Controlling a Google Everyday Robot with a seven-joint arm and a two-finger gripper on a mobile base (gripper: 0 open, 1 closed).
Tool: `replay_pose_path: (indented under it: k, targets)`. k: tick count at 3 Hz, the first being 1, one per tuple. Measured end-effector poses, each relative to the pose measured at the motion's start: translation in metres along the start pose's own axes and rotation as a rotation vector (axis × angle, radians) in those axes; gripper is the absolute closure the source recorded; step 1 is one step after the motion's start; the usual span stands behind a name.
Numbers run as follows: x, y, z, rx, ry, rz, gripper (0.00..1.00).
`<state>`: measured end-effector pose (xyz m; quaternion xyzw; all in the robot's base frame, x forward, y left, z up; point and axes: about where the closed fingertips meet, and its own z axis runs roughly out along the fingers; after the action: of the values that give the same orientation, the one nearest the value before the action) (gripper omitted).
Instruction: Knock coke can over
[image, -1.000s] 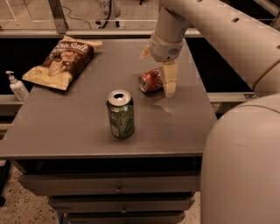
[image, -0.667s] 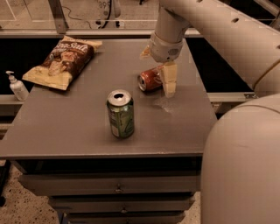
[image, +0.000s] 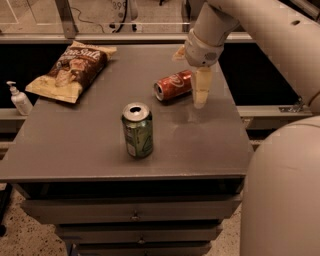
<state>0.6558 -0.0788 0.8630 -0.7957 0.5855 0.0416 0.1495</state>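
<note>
The coke can (image: 172, 85) lies on its side on the grey table (image: 75, 145), at the back right, its silver top facing left. My gripper (image: 192, 75) hangs just above and to the right of it, open and empty. One pale finger (image: 201, 89) points down beside the can's base and the other finger (image: 178, 52) shows behind the can. I cannot tell whether the near finger touches the can.
A green can (image: 137, 130) stands upright in the middle of the table. A chip bag (image: 71, 71) lies at the back left. A white pump bottle (image: 19, 99) stands beyond the left edge. Drawers (image: 135, 215) sit below the top. My robot body (image: 285, 190) fills the right.
My gripper has shifted slightly right and away from the coke can. The can has settled flat on its side, a little further back.
</note>
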Motion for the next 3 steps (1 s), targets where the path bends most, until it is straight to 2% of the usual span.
replay_pose_path:
  k: [2,3]
  targets:
    - [-0.004,-0.001,0.007,0.006,-0.064,0.027,0.00]
    - [0.006,-0.001,0.004,0.028,-0.091,0.080,0.00]
